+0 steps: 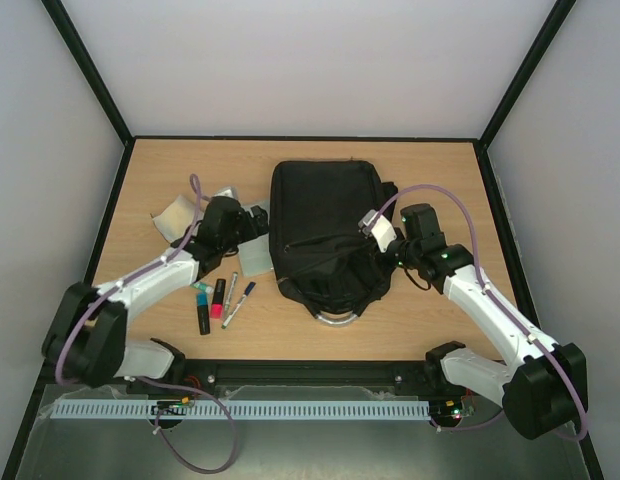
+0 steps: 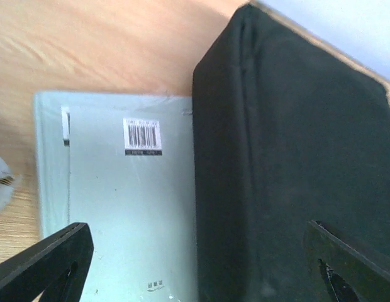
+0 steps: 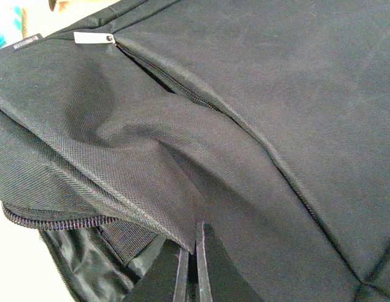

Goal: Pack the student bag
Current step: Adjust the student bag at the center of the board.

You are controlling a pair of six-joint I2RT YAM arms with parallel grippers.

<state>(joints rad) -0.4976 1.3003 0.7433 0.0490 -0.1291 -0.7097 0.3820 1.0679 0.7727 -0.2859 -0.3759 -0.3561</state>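
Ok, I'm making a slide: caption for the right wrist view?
Right gripper shut on a raised fold of the black student bag, beside its open zip.

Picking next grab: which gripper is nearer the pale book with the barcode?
Left. The left gripper hangs open directly over the book, at the student bag edge. The right gripper is across the bag, pinching its fabric.

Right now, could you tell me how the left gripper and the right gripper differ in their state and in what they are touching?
The left gripper has its jaws wide open; the right gripper has them shut together. The left gripper holds nothing, hovering over a pale notebook beside the student bag; the right gripper pinches a fold of the bag's black fabric. Both are at the bag, one on each side.
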